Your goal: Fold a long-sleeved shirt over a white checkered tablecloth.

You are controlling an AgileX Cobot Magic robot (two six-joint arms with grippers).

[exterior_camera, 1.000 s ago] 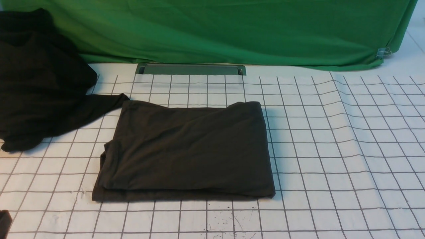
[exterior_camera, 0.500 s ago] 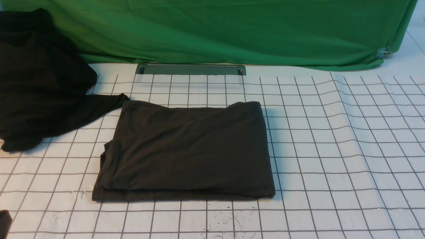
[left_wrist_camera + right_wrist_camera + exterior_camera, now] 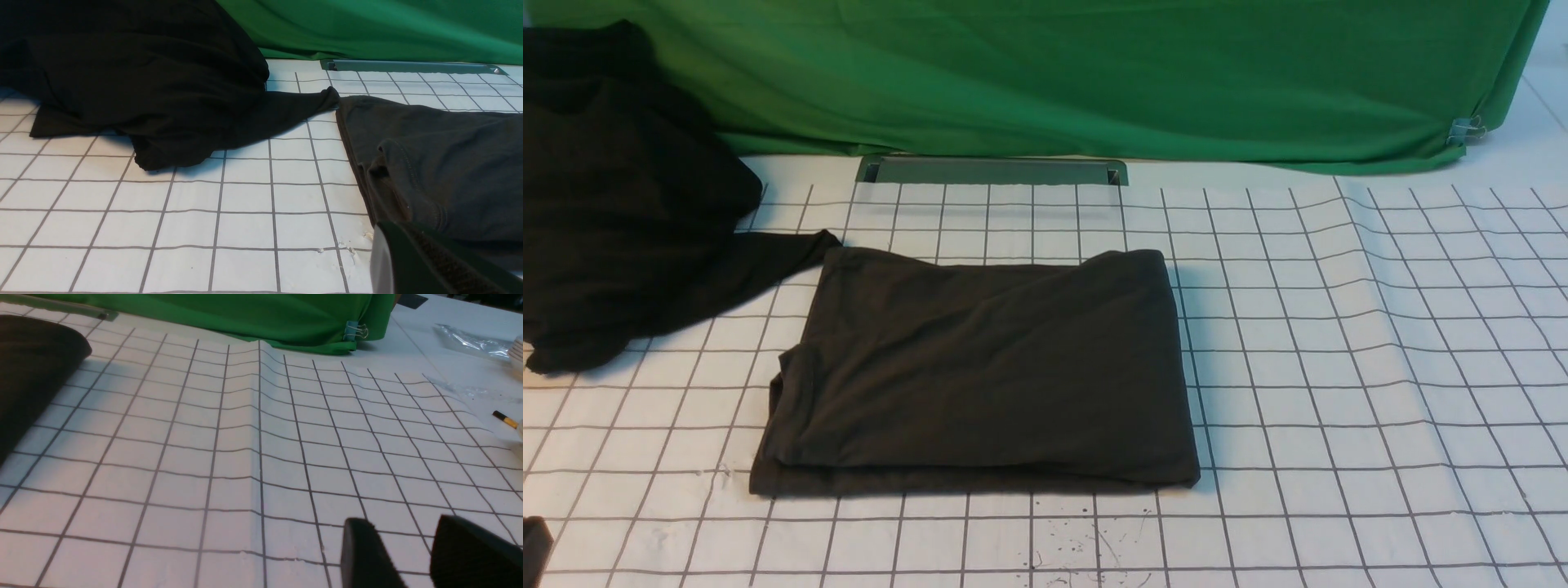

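The long-sleeved shirt lies folded into a dark brown-black rectangle on the middle of the white checkered tablecloth. No print or label shows. In the left wrist view the shirt lies just beyond my left gripper, whose fingers are pressed together with no cloth seen between them. In the right wrist view my right gripper hovers over bare tablecloth, fingers apart and empty, with the shirt's edge far off to one side. Neither gripper shows plainly in the front view.
A shapeless black cloth heap sits at the back left, one flap reaching the shirt's far-left corner. A green backdrop hangs behind, with a grey metal slot below it. A clear plastic bag and a black-and-yellow stick lie beyond the cloth's right edge.
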